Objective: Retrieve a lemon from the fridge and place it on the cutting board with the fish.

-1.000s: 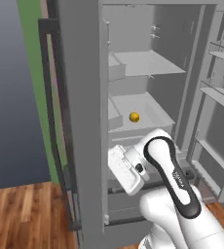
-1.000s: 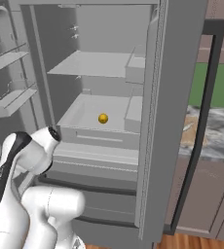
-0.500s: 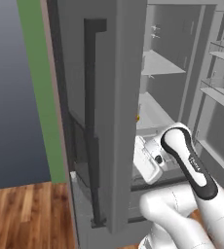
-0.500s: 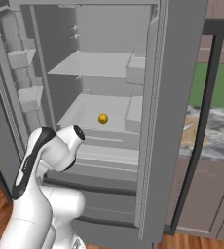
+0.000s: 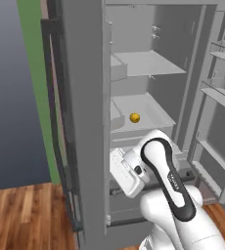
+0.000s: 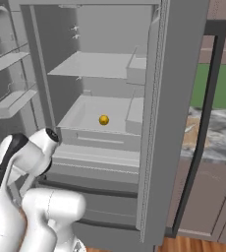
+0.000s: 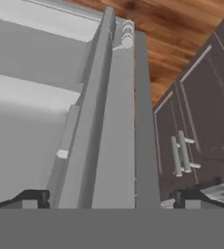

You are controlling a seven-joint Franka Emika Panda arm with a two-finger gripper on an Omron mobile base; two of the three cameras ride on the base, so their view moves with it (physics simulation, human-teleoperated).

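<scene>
The grey fridge [image 5: 85, 97] stands with both doors open. The lemon [image 5: 134, 117] [image 6: 103, 119], small and yellow-orange, lies alone on the lower shelf. My hand [image 5: 125, 172] hangs below and in front of that shelf, beside the left door's inner edge. In the hand view my gripper [image 7: 111, 200] is open, its fingertips [image 7: 36, 198] far apart, looking along a grey door edge with nothing held. A tan sliver of the cutting board [image 6: 189, 136] peeks past the right door on the counter. The fish is hidden.
The left door [image 5: 82, 146] with its dark handle [image 5: 52, 127] stands edge-on close to my arm. The right door [image 6: 179, 98] blocks most of the marbled counter [image 6: 218, 140]. Door bins [image 5: 222, 93] line the right door. Dark cabinets [image 7: 201, 121] and wood floor [image 7: 167, 29] lie below.
Half a second ago the left door had swung across the opening and my arm had shifted right; now the door is back edge-on and the arm back left. The lemon has not moved.
</scene>
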